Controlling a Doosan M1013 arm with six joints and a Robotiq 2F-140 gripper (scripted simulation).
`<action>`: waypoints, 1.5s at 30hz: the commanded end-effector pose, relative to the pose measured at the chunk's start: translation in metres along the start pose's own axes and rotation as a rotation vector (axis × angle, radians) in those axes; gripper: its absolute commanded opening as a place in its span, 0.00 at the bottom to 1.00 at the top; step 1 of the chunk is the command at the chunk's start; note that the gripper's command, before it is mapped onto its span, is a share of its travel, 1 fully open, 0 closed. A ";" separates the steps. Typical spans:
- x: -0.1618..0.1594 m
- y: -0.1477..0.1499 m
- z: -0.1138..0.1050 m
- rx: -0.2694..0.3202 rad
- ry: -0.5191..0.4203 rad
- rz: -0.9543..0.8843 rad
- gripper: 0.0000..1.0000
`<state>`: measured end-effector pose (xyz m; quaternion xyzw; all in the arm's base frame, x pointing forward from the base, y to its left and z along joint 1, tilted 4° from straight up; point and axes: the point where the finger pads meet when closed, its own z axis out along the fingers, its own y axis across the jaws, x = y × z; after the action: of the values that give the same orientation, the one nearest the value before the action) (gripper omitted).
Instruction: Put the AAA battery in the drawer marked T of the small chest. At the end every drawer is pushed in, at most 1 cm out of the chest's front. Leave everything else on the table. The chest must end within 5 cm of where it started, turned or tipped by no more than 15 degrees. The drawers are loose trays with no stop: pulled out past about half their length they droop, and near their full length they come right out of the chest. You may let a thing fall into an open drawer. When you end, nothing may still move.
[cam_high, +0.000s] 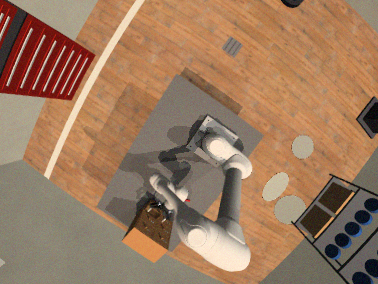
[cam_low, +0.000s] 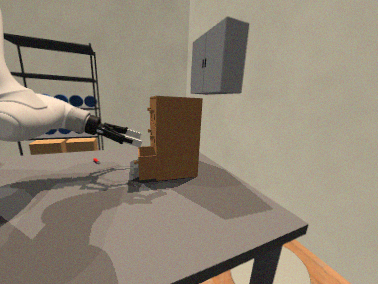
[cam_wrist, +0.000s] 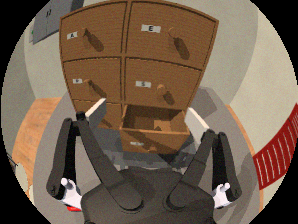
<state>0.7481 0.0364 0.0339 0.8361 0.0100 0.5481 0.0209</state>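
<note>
The small wooden chest (cam_low: 172, 137) stands on the grey table, also seen from above in the overhead view (cam_high: 155, 225). In the wrist view its front (cam_wrist: 136, 50) shows several drawers with lettered labels. The lower right drawer (cam_wrist: 149, 125) (cam_low: 145, 150) is pulled partway out; I cannot tell what lies inside. My gripper (cam_low: 134, 136) is open just in front of this drawer, its fingers spread to either side (cam_wrist: 153, 123), holding nothing. A small red object (cam_low: 96, 160) (cam_high: 188, 200) lies on the table behind the arm. I cannot tell whether it is the battery.
Shadow lies on the table at the chest's foot, under the open drawer. The chest stands near the table's edge (cam_high: 150, 245). The arm's base (cam_high: 216, 145) is mounted near the end of the table away from the chest. A shelf rack (cam_low: 55, 95) stands beyond the table.
</note>
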 end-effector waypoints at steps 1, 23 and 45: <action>-0.004 0.001 -0.003 0.001 -0.001 -0.001 1.00; -0.022 0.001 -0.064 0.001 -0.001 -0.001 1.00; -0.051 0.001 -0.161 0.001 -0.001 -0.001 1.00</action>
<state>0.5907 0.0372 0.0497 0.8371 0.0133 0.5465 0.0220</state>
